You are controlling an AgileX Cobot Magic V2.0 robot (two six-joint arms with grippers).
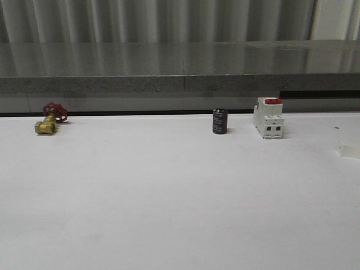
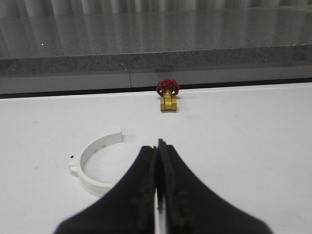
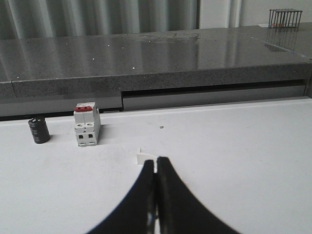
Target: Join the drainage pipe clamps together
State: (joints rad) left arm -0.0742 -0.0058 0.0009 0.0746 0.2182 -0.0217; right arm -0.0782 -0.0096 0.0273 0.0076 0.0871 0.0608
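One drainage pipe clamp (image 2: pixel 91 165), a white plastic half-ring with small end tabs, lies flat on the white table in the left wrist view. My left gripper (image 2: pixel 158 145) is shut with nothing between its fingers; it hangs just beside the clamp, and its dark fingers hide the near end of the ring. In the right wrist view my right gripper (image 3: pixel 156 161) is also shut and holds nothing. A small white piece (image 3: pixel 144 157) on the table shows just beyond its fingertips, mostly hidden by them.
A brass valve with a red handwheel (image 1: pixel 49 119) (image 2: pixel 168 95) sits at the back left. A black cylinder (image 1: pixel 220 121) (image 3: pixel 39 130) and a white switch with a red top (image 1: pixel 268 117) (image 3: pixel 87 126) stand at the back right. The end of a white plastic clamp shows at the right edge. A grey ledge (image 1: pixel 180 84) bounds the table's far side.
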